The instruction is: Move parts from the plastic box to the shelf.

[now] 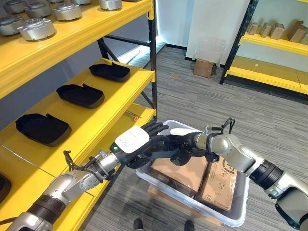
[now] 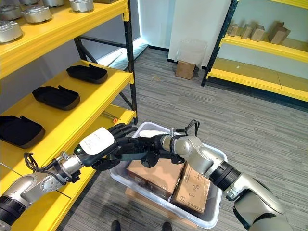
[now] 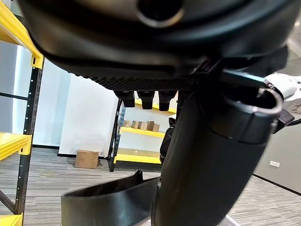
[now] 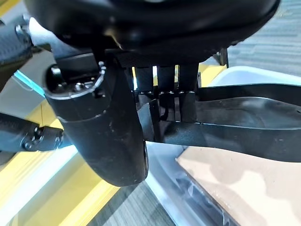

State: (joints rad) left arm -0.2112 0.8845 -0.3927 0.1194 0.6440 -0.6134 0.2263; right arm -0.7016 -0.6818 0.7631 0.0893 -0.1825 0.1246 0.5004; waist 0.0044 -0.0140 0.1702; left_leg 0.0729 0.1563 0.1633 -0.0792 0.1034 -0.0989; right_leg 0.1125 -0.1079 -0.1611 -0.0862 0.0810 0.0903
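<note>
Both hands meet over the left end of the clear plastic box point(image 1: 239, 206), which sits on a cardboard box on the grey floor just beside the front edge of the yellow shelf point(image 1: 103, 108). The right hand alone holds a black moulded part point(image 4: 244, 122), a shallow tray-like shell. The right hand point(image 1: 180, 144) reaches in from the box side with its fingers point(image 4: 167, 101) curled over the part's rim and its thumb beneath, so it clamps the part. The left hand point(image 1: 144, 142), with a white cover on its back, comes from the shelf side; its fingers point(image 2: 122, 130) lie fairly straight along the part's upper side, and it is open, not gripping. In the left wrist view the part's black edge point(image 3: 110, 202) curves just under that hand. Inside the box lie flat cardboard boxes point(image 1: 219, 185), side by side. On the shelf's middle level four matching black parts point(image 1: 79, 95) rest in a row, well apart from each other, near the back edge. The level above holds round silver metal castings point(image 1: 36, 29).
</note>
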